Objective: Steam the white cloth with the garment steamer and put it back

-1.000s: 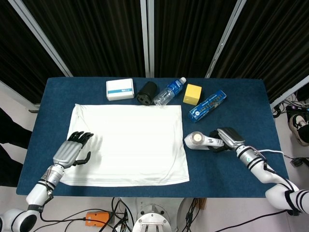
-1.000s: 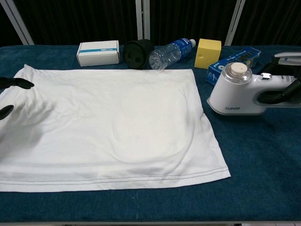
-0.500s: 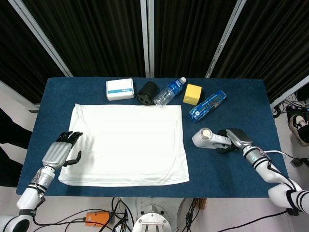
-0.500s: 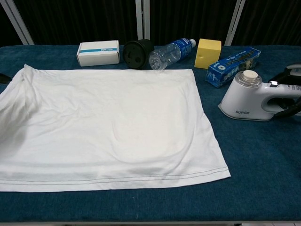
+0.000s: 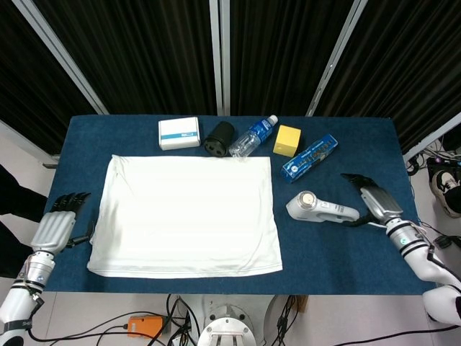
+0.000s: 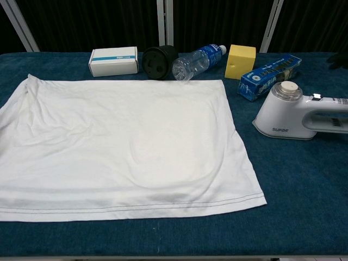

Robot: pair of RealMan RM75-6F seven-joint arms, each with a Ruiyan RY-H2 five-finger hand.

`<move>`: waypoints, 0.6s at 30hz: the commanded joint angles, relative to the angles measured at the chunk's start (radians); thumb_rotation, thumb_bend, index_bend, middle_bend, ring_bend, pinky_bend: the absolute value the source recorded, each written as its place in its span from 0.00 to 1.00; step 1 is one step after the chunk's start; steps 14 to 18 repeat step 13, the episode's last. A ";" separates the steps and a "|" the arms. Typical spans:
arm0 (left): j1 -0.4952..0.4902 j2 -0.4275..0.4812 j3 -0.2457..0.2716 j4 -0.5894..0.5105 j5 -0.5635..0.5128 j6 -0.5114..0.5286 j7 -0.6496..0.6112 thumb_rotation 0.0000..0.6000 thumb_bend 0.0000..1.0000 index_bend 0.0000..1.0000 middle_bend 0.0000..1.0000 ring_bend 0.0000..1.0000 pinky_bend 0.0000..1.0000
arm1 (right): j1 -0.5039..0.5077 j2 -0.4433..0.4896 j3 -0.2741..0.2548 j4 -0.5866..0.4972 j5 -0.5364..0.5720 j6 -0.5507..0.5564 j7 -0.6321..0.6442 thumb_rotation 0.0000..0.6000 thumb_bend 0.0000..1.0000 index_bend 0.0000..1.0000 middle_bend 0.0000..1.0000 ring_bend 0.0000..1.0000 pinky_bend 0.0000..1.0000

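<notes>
Flat across the blue cloth-covered table [image 5: 346, 252]: large white rectangular cloth [image 5: 187, 215], spread out with light wrinkles, left edge slightly rumpled. Just right of it, apart from its edge, white plastic garment steamer [image 5: 319, 207] lying on the table, round cap up, handle pointing right. Near the handle's end but off it, right hand [image 5: 376, 198], fingers [image 5: 356, 178] apart and holding nothing; whether touching the cord behind the handle, cannot tell. At the table's left edge, beside the cloth's lower left corner, left hand [image 5: 56, 225], fingers [image 5: 72, 199] extended and loosely spread, empty, clear of the cloth.

Along the far side, left to right: white cardboard box with a teal stripe [image 5: 178, 132], black round cylinder lying on its side [image 5: 219, 138], clear plastic water bottle with a blue label [image 5: 253, 135] lying tipped toward the cylinder, yellow cube block [image 5: 287, 140], and long blue printed box [image 5: 309, 158] set at an angle. From the chest view, steamer just in front of the blue box, close but not plainly touching.
</notes>
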 commanded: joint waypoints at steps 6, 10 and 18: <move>0.111 0.037 -0.024 0.059 0.025 0.177 -0.099 0.56 0.46 0.07 0.06 0.00 0.00 | -0.177 0.148 0.031 -0.190 0.077 0.290 -0.263 1.00 0.15 0.00 0.11 0.00 0.09; 0.172 0.037 -0.015 0.082 0.062 0.274 -0.103 0.60 0.45 0.07 0.06 0.00 0.00 | -0.278 0.172 0.027 -0.276 0.068 0.446 -0.331 1.00 0.15 0.00 0.11 0.00 0.09; 0.211 0.037 -0.005 0.071 0.086 0.331 -0.085 0.59 0.44 0.07 0.06 0.00 0.00 | -0.333 0.174 0.013 -0.307 0.036 0.518 -0.354 1.00 0.16 0.00 0.10 0.00 0.09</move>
